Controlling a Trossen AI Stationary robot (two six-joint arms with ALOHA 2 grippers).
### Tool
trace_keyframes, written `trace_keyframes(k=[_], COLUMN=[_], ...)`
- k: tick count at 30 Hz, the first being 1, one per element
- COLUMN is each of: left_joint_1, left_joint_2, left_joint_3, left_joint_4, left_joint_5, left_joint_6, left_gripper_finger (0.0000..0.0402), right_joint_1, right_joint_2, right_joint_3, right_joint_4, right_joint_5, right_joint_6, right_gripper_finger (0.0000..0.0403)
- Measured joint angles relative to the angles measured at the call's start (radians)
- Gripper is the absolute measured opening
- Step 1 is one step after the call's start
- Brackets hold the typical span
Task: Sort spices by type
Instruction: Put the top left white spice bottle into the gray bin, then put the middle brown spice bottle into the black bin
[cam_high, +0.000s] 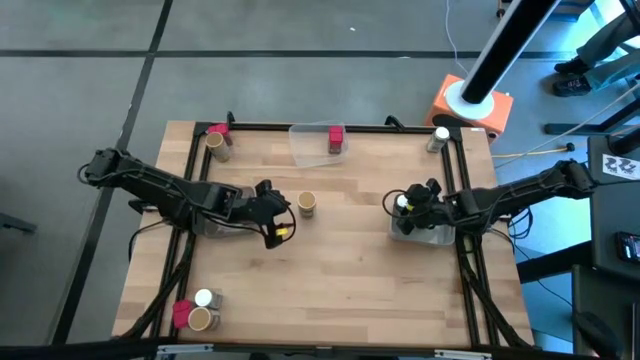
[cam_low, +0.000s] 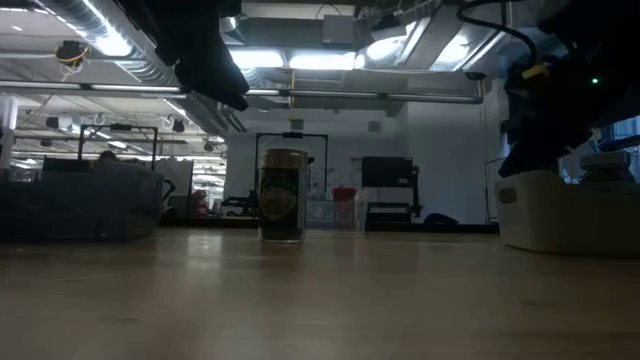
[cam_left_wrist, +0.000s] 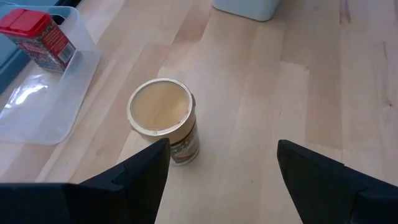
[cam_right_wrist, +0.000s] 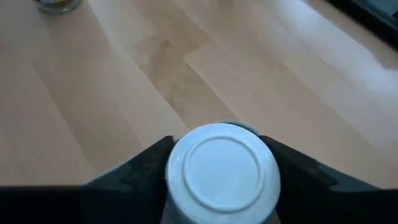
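Spices sit scattered over the desk (cam_high: 340, 260). At its left corners, a tan cylinder (cam_high: 216, 146) stands by a red block, and another (cam_high: 200, 319) by a white-capped jar (cam_high: 205, 298). The left gripper (cam_high: 283, 218) hangs open beside a tan tub (cam_high: 307, 205) at mid-desk. A red box (cam_high: 336, 139) rests in the clear tray (cam_high: 305, 143). The right gripper (cam_high: 398, 203) clamps a white-capped jar (cam_right_wrist: 222, 169) by a grey bin (cam_high: 435, 236).

We see left gripper (cam_high: 282, 212) mid-table, fingers (cam_left_wrist: 140, 180) spread wide, holding nothing. Right gripper (cam_high: 402, 203) at table's right side, fingers (cam_right_wrist: 143, 165) clamped on a white-capped jar (cam_right_wrist: 222, 165).
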Motion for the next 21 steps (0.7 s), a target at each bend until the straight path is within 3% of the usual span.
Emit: trace_keyframes(k=[7, 15, 21], left_joint_1=[0.000, 0.000, 0.000], left_joint_2=[0.000, 0.000, 0.000], left_joint_3=[0.000, 0.000, 0.000], left_joint_4=[0.003, 0.002, -0.001], left_joint_5=[0.000, 0.001, 0.001], left_joint_6=[0.002, 0.011, 0.007], left_gripper_finger=[0.0280, 0.0280, 0.0280], right_joint_1=[0.000, 0.000, 0.000], right_joint_2=[0.000, -0.002, -0.002], right_joint_3=[0.025, 0.212, 0.265], right_joint_4=[-0.052, -0.208, -0.069], right_joint_5=[-0.031, -0.041, -0.071], right_joint_6=[-0.017, -0.080, -0.235], right_gripper_finger=[0.0305, 0.0312, 0.0313])
